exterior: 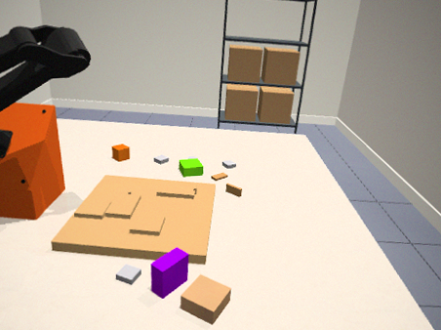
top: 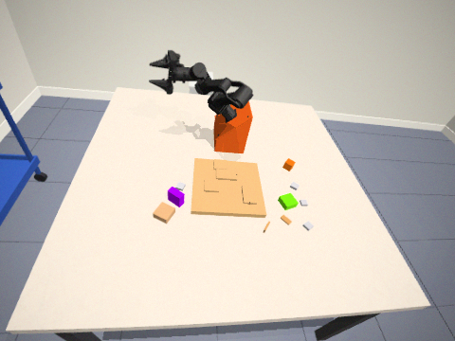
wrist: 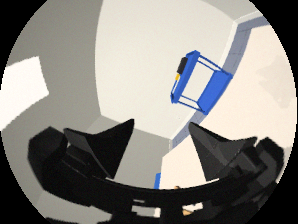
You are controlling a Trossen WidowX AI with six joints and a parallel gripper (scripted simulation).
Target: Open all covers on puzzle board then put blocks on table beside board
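The tan puzzle board [top: 209, 206] [exterior: 189, 235] lies flat in the middle of the table, with its covers raised on top. A purple block [top: 175, 196] [exterior: 170, 272] and a tan block [top: 164, 212] [exterior: 206, 299] rest on the table to the board's left in the top view. A green block [top: 287, 201] [exterior: 190, 167] and an orange block [top: 288, 164] [exterior: 120, 152] rest on the table at the board's other side. My gripper [top: 158, 72] [wrist: 162, 123] is open and empty. It is held high at the table's far left, well away from the board.
Small grey tiles [top: 308, 225] [exterior: 129, 274] and thin tan pieces [top: 285, 220] [exterior: 233, 189] lie scattered near the board. The orange robot base [top: 232, 128] [exterior: 20, 164] stands behind the board. A blue cart [top: 14, 166] [wrist: 198, 83] stands off the table's left, a shelf with boxes [exterior: 261, 85] beyond.
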